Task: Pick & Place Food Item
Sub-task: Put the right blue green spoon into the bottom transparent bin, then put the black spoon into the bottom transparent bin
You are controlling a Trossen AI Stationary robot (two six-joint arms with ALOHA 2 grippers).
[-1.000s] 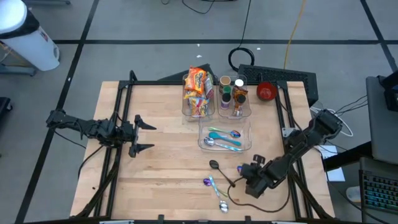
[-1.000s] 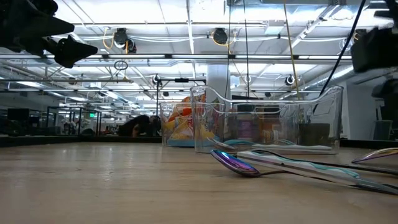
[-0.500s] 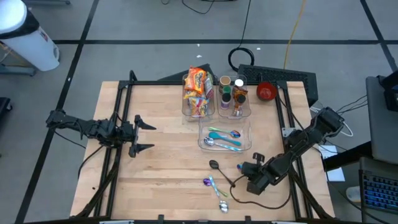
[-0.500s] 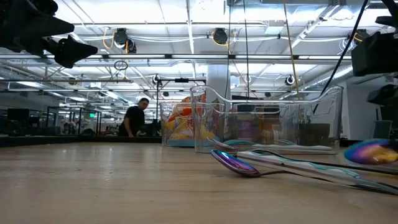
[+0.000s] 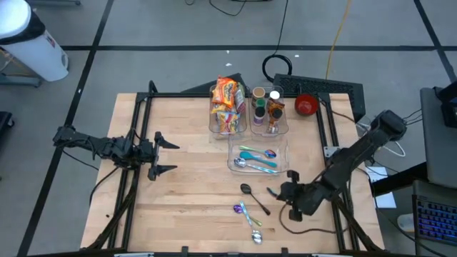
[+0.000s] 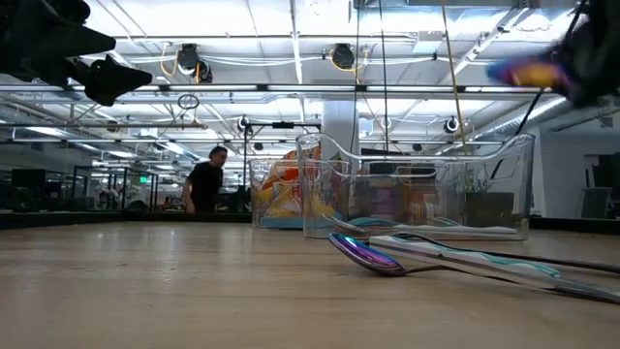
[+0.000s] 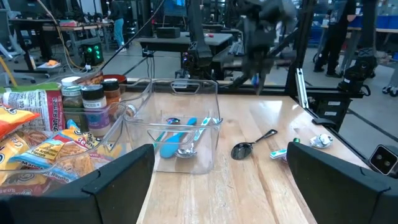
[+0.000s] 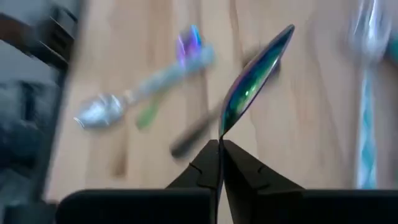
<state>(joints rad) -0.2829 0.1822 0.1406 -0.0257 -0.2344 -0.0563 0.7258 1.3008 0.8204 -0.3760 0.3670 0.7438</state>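
The right gripper (image 8: pixel 219 146) is pinched tight on the thin handle of an iridescent spoon (image 8: pixel 252 88), carried clear of the worktop (image 5: pixel 186 185) near its right front area, so the pick looks done and the placing is what remains. No food is in hand, though: the task's food item, going by the pictures, would be the orange snack bags (image 5: pixel 226 100), which stand untouched in a clear plastic bin (image 5: pixel 213 125) at the far middle, beside a second clear bin of small jars (image 5: pixel 268 107). A shallow clear tray (image 5: pixel 232 153) just nearer already holds teal-handled spoons (image 5: pixel 255 153), a likely target for the held one. On the bare pale wood lie a dark matte spoon (image 5: pixel 251 195) and a shiny rainbow-tinted spoon (image 5: pixel 243 211) with another beside it. The left gripper (image 5: pixel 166 151) waits at the left side, its fingers spread wide and empty.
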